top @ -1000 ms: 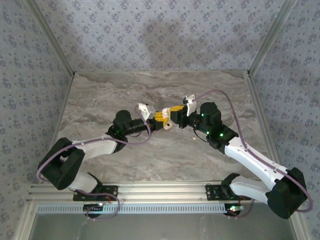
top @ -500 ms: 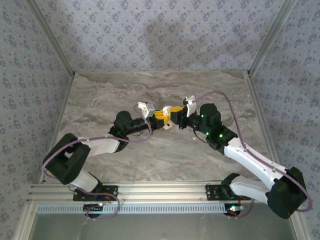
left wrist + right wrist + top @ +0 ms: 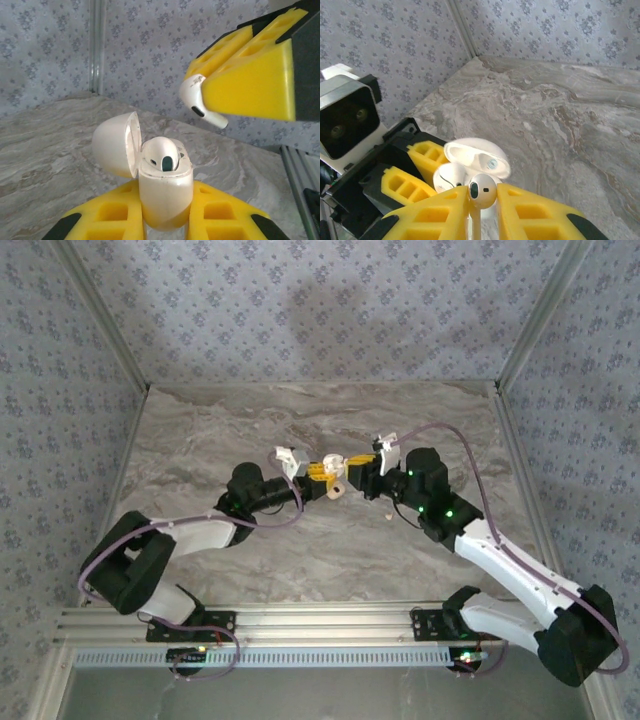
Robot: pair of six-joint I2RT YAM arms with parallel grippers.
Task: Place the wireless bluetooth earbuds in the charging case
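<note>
My left gripper (image 3: 165,220) is shut on the cream charging case (image 3: 165,192), holding it upright above the table with its lid (image 3: 116,145) swung open to the left. One white earbud (image 3: 162,152) sits in the case. My right gripper (image 3: 482,200) is shut on the other earbud (image 3: 482,190), clamped by its head with the stem pointing out. In the left wrist view this earbud (image 3: 200,102) hangs above and to the right of the case, apart from it. In the top view both grippers, left (image 3: 322,475) and right (image 3: 352,472), meet over mid-table with the case (image 3: 337,487) between them.
The marble table (image 3: 300,550) is bordered by patterned walls and metal corner posts (image 3: 96,45). The left wrist camera housing (image 3: 345,122) sits close to the right gripper's left side. A small pale speck (image 3: 389,513) lies on the table by the right arm.
The right arm has shifted its wrist slightly and the left arm's elbow has moved; both grippers stay close together, each still holding its item.
</note>
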